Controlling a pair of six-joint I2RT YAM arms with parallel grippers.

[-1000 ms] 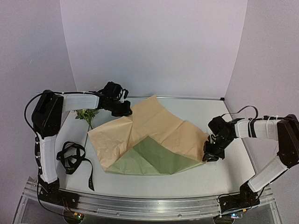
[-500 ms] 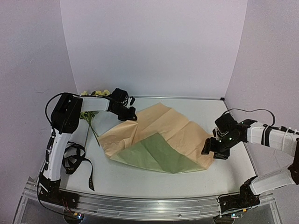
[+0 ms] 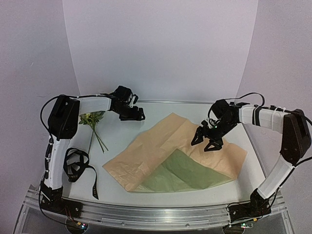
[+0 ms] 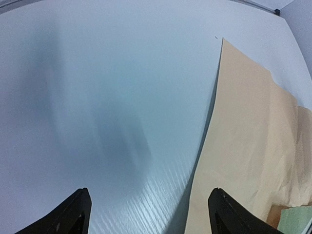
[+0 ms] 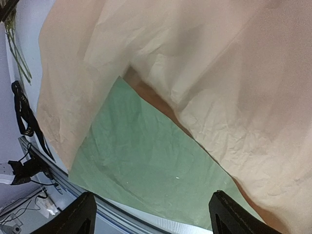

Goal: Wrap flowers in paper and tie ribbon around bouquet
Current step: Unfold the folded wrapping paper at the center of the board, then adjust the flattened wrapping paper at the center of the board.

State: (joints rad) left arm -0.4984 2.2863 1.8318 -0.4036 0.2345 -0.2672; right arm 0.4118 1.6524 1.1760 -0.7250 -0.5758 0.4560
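Observation:
The paper (image 3: 165, 151) lies spread on the table, tan-orange face up, with an olive-green part (image 3: 187, 170) showing at its front right. My left gripper (image 3: 138, 116) is open and empty at the back left, just off the paper's far edge (image 4: 253, 146). The right gripper (image 3: 204, 142) hovers open over the paper's right half, holding nothing. In the right wrist view its jaws (image 5: 153, 219) stand wide above the green face (image 5: 146, 161). The flowers (image 3: 91, 120) lie at the left, stems pointing forward. The black ribbon (image 3: 75, 165) is heaped at the front left.
White walls close in the table on the left, back and right. A metal rail (image 3: 146, 214) runs along the front edge. The ribbon (image 5: 24, 117) and flower stems (image 5: 17, 53) also show at the left of the right wrist view.
Both grippers have opened and let go of the paper. The sheet now lies flatter and further to the front right. The right gripper has moved back and left over it.

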